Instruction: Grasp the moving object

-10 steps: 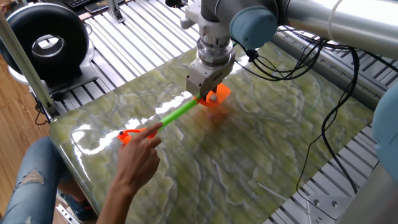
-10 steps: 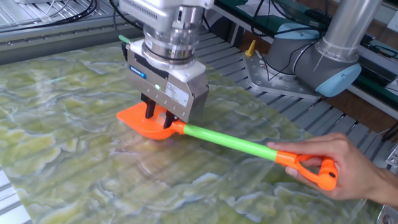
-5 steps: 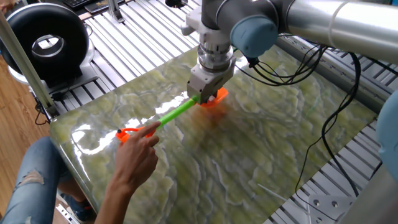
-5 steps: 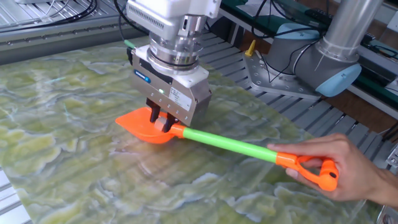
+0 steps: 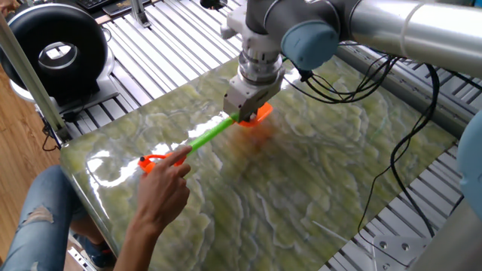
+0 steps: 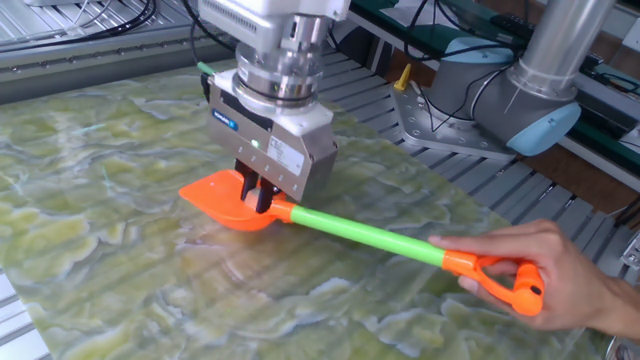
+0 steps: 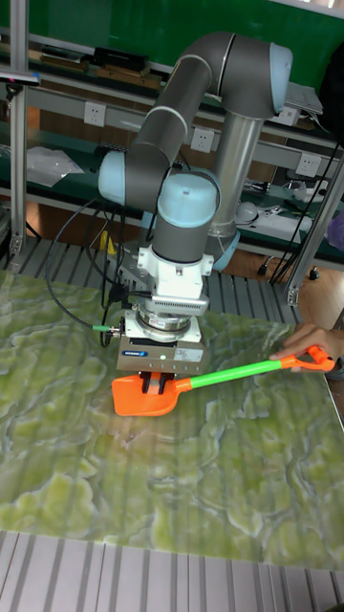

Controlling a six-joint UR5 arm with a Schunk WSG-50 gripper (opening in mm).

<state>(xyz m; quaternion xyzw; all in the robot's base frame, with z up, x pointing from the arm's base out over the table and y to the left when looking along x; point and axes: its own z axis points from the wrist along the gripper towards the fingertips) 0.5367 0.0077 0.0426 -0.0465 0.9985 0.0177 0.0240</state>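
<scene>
The moving object, a toy shovel (image 6: 360, 232) with an orange scoop (image 6: 215, 195), green shaft (image 5: 211, 134) and orange loop end (image 6: 505, 280), lies low over the green marbled table. A person's hand (image 6: 570, 285) holds the loop end. My gripper (image 6: 255, 192) points straight down at the back of the scoop, beside the shaft's joint. Its dark fingers stand close together, pinching a small pale block in the scoop. In the tall fixed view the gripper (image 7: 158, 384) sits over the scoop (image 7: 134, 397), and the shaft (image 7: 229, 375) runs right toward the hand (image 7: 306, 339).
The person's arm and knee (image 5: 45, 218) are at the near left table corner. A black round device (image 5: 53, 49) stands on the slatted frame at back left. Cables (image 5: 399, 113) trail off my arm. My arm's base (image 6: 520, 90) stands behind the table.
The shovel slid a little toward the scoop end and my gripper followed it. The fingers have drawn closer together on the small pale block in the scoop.
</scene>
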